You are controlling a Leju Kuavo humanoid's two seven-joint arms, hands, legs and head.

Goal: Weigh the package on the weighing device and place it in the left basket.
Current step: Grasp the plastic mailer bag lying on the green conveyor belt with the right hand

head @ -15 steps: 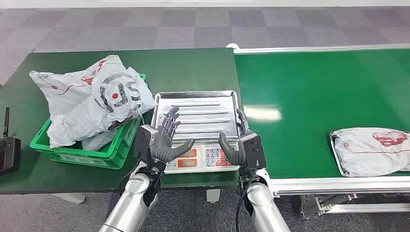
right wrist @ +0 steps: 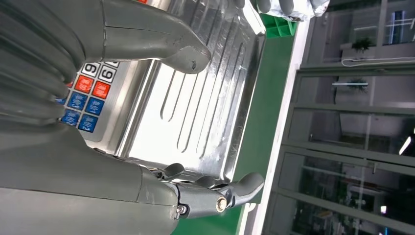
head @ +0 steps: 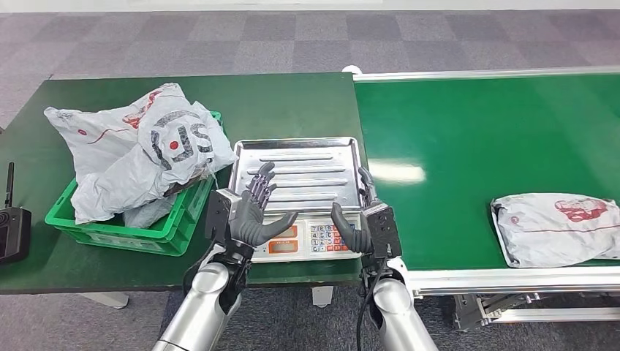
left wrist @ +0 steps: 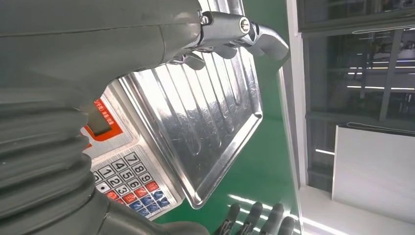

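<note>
A grey-white package (head: 556,228) with red print lies on the green conveyor belt (head: 475,131) at the right. The scale (head: 295,191) has a bare steel pan (left wrist: 195,122) (right wrist: 205,98) and a keypad front. My left hand (head: 252,208) hovers open over the scale's front left, fingers spread, holding nothing. My right hand (head: 360,219) hovers open at the scale's front right, thumb pointing inward. The green basket (head: 157,227) sits left of the scale, piled with several grey-white packages (head: 142,153).
A black handheld device (head: 13,228) lies at the table's left edge. The dark green table (head: 292,102) meets the conveyor's white frame (head: 512,276) just right of the scale. Grey carpet floor lies beyond.
The package on the belt has shifted slightly left, toward the scale. Both hands stay about where they were over the scale's front.
</note>
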